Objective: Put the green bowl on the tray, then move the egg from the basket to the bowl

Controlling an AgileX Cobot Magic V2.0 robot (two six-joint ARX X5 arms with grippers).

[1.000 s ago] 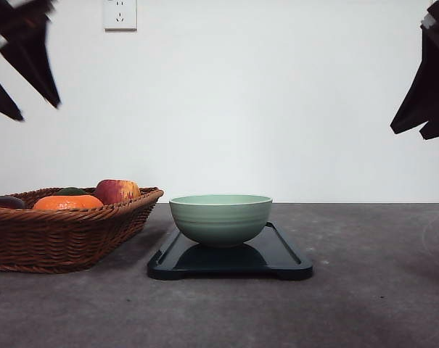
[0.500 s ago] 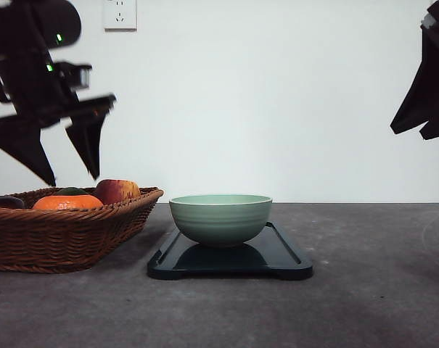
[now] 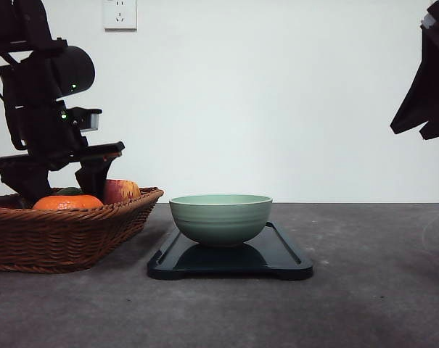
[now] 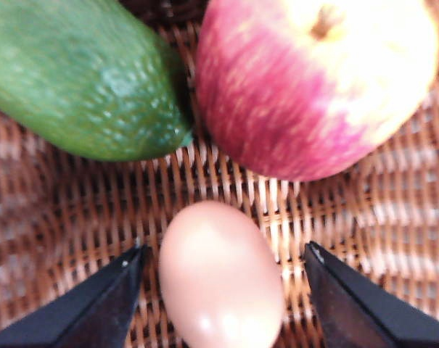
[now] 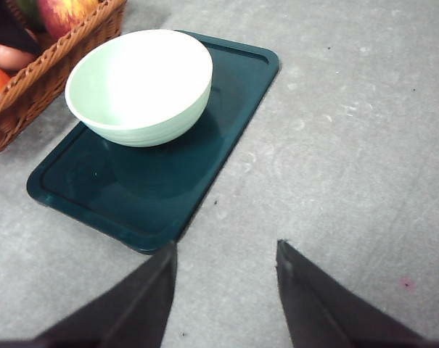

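While the green bowl (image 3: 220,218) already sits on the tray (image 3: 284,262), the egg (image 4: 220,275) lies on the woven floor of the basket (image 3: 67,235), so the risk now is all in the pick-up. The left gripper (image 4: 223,290) is down inside the basket with its fingers (image 4: 103,304) spread, one on each side of the egg and neither touching it. The egg is smooth and rounded and lies slightly askew between them, so a closing squeeze could push it sideways or pop it out rather than trap it; too hard a squeeze could crack the shell. Beside the egg, just beyond it, sit an apple (image 4: 317,83) and a green avocado-like fruit (image 4: 81,80); the egg looks near the apple, and a nudged egg may roll against either and end up wedged. The uneven wicker could also catch a fingertip. The right gripper (image 5: 223,290) hangs high, well away from the bowl, fingers spread and empty over the grey tabletop (image 5: 350,145).
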